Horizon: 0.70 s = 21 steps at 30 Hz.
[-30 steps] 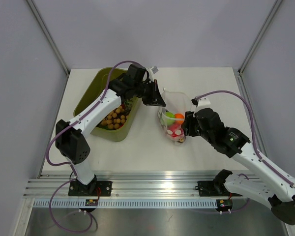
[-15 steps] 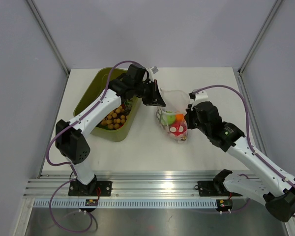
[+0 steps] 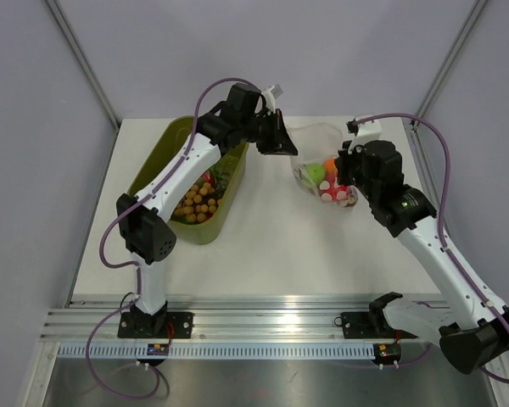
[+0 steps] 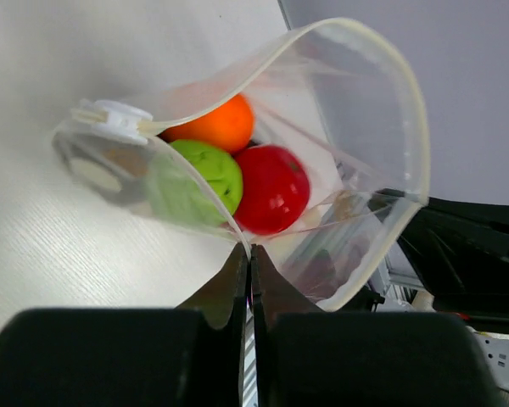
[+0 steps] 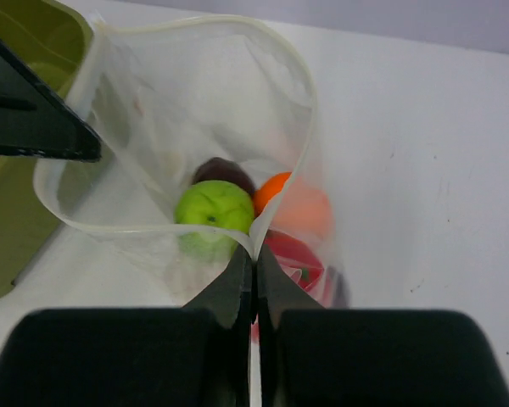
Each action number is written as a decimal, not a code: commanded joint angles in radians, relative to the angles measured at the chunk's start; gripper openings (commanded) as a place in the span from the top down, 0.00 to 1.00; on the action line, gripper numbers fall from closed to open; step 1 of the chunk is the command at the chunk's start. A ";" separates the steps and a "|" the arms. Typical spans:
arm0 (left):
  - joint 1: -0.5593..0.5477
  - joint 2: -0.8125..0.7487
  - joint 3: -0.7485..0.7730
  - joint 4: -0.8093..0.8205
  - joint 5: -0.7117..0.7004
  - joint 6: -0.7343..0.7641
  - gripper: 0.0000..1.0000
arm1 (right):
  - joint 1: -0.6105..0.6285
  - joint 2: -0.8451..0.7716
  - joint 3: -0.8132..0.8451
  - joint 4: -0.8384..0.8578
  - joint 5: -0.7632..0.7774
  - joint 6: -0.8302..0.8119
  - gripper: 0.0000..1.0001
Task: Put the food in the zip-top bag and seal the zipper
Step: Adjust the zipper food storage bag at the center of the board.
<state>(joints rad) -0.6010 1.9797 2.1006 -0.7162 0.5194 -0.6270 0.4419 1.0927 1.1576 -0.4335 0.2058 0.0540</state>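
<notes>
Now left hand (image 4: 248, 256) and right hand (image 5: 253, 248) pinch the zip-top bag (image 4: 369, 110).

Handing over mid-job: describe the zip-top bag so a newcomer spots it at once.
On the white table, look right of the olive-green rectangular plastic tub. The clear crinkly plastic pouch is held between the left gripper and right gripper, each pinching its open rim. Unlike the opaque tub, it is see-through, showing glossy orange, green and red toy food.
</notes>
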 commanded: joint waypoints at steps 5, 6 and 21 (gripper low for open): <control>0.006 -0.163 -0.255 0.084 0.062 0.045 0.30 | -0.003 -0.088 -0.065 0.070 -0.135 0.024 1.00; 0.006 -0.177 -0.283 0.077 0.064 0.053 0.22 | -0.003 -0.118 -0.132 0.073 -0.141 0.032 1.00; 0.102 -0.247 -0.268 0.049 -0.024 0.142 0.31 | -0.002 -0.267 -0.242 -0.066 -0.158 0.182 1.00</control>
<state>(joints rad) -0.5152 1.6611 1.7535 -0.7132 0.4507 -0.4862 0.4419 0.8459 0.8883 -0.4988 0.0738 0.1982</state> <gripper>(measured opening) 0.675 0.019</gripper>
